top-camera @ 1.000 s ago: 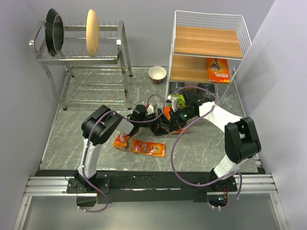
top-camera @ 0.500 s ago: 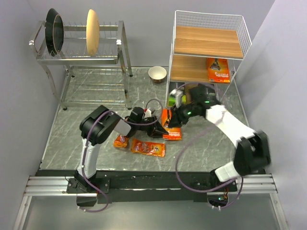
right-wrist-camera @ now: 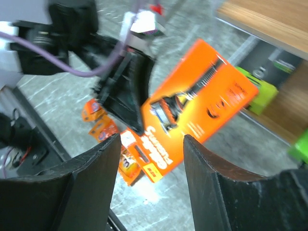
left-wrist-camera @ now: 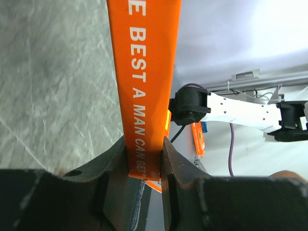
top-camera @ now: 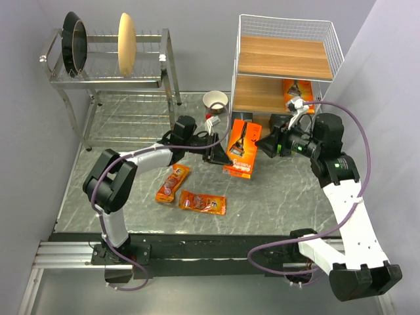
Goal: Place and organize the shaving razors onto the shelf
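My left gripper (top-camera: 215,152) is shut on the edge of a flat orange razor card (top-camera: 241,146), which it holds tilted above the table in front of the shelf (top-camera: 286,58). In the left wrist view the card (left-wrist-camera: 144,72) sits pinched between both fingers. Just right of the card, my right gripper (top-camera: 268,143) stands open and apart from it; its wrist view shows the card (right-wrist-camera: 202,103) beyond the spread jaws. A second orange card (top-camera: 298,96) lies on the shelf's lower board. Two orange blister packs (top-camera: 172,182) (top-camera: 202,202) lie on the table. A dark box's lime-green end (right-wrist-camera: 263,89) shows under the shelf.
A steel dish rack (top-camera: 111,82) with plates stands at the back left. A small bowl (top-camera: 215,100) sits on the table between the rack and the shelf. Grey walls close in on both sides.
The right gripper opened and rose, moving slightly to the right. The left gripper shut on the card and raised it toward the shelf.
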Controlling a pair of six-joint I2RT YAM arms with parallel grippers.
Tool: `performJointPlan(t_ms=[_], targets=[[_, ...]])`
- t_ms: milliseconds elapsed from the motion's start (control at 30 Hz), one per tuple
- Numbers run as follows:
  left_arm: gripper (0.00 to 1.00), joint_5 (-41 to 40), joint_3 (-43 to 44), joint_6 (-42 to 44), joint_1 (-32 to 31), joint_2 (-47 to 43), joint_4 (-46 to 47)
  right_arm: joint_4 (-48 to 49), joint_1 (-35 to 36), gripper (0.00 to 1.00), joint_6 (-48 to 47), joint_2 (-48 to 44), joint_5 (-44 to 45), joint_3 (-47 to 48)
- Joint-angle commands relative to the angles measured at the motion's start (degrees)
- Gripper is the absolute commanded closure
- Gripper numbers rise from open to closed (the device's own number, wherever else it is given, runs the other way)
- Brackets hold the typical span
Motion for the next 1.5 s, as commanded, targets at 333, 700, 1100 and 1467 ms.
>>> performJointPlan(t_ms=[333, 700, 1100, 1467], targets=[[0.78, 2.12, 10.15, 4.19, 0.05, -1.65, -0.44, -5.35, -6.15, 0.37, -1.52, -4.44, 2.17, -0.93], [0.76, 1.06, 17.09, -6.43, 2.16, 3.09, 9.39, 2.91, -6.15, 0.34, 8.68, 0.39, -5.48, -7.36], [0.71, -1.4, 26.33, -10.92, 2.16, 9.86, 9.93, 7.29, -4.31, 0.47, 9.47, 1.71, -11.38, -11.92], [0.64, -2.01, 30.11, -11.45, 2.86, 12.85, 8.52, 18.54, -0.35, 0.81, 14.12, 5.49, -1.12, -13.42]])
